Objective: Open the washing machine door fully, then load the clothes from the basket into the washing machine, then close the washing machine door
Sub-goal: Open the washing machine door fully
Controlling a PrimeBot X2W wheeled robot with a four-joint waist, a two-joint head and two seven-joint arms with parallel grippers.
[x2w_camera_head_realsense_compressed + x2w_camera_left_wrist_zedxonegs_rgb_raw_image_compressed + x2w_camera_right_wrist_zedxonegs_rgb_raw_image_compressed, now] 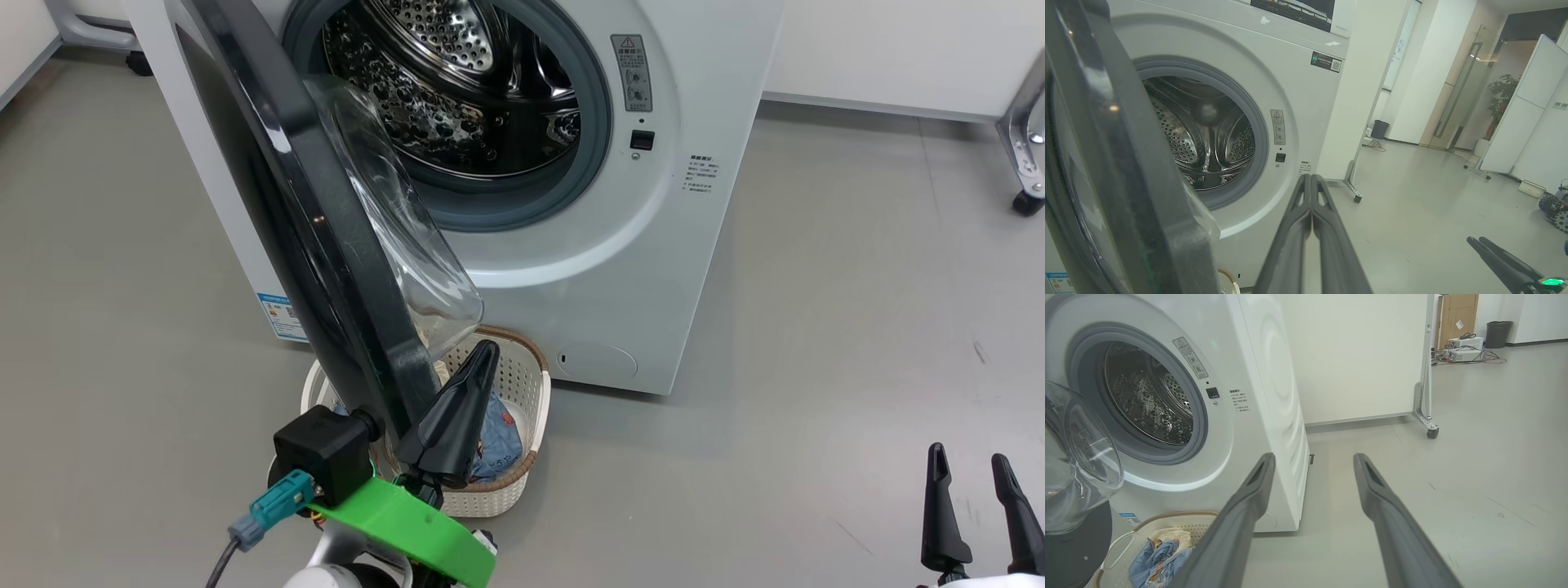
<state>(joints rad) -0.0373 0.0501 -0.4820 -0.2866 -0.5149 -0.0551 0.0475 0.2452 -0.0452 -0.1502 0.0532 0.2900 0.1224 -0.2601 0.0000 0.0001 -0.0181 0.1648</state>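
Note:
The white washing machine (653, 269) stands with its steel drum (457, 82) exposed. The washing machine door (269, 188), black-rimmed with a clear glass bowl (392, 220), swings out toward me and hangs over the basket (535, 367). Light blue printed clothes (500, 441) and a cream piece lie in that basket. My left gripper (487, 347) is shut on nothing, close against the inner side of the door's lower edge, above the basket. Low at the right, my right gripper (976, 465) stands open and empty over the floor. The right wrist view shows the basket (1167, 517), the clothes (1155, 551) and the open right gripper (1313, 459).
A white rolling partition with a castor (1432, 432) stands right of the machine. Grey floor (816, 367) spreads to the right. A dark bin (1379, 129) and boxes with cables (1466, 351) sit far back.

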